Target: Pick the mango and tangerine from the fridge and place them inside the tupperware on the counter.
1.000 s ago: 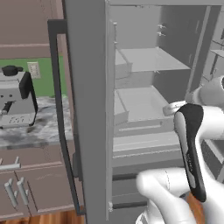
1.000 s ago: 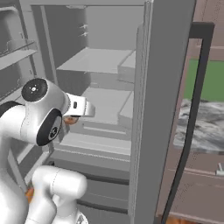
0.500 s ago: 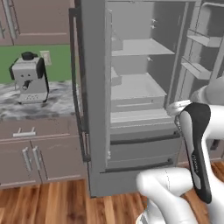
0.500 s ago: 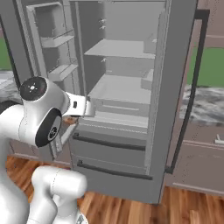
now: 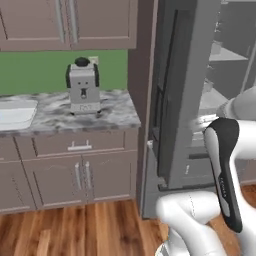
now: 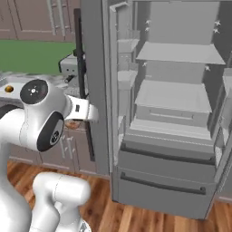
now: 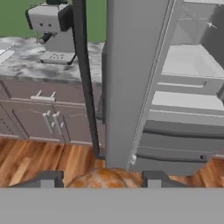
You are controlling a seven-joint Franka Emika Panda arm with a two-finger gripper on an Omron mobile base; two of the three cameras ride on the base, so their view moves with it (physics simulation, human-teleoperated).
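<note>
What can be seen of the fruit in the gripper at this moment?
The fruit shows in the hand view as a rounded orange-brown dome with mottled darker patches and a slight sheen, its lower part cut off. It sits between the gripper's two dark fingertips, which stand close against its sides, so it looks gripped. Behind it are the wooden floor and the open fridge's door edge. Whether it is the mango or the tangerine cannot be told.

White arm folded close, tool (image 7: 103, 180) closed on an orange-brown fruit (image 7: 103, 178)
</note>
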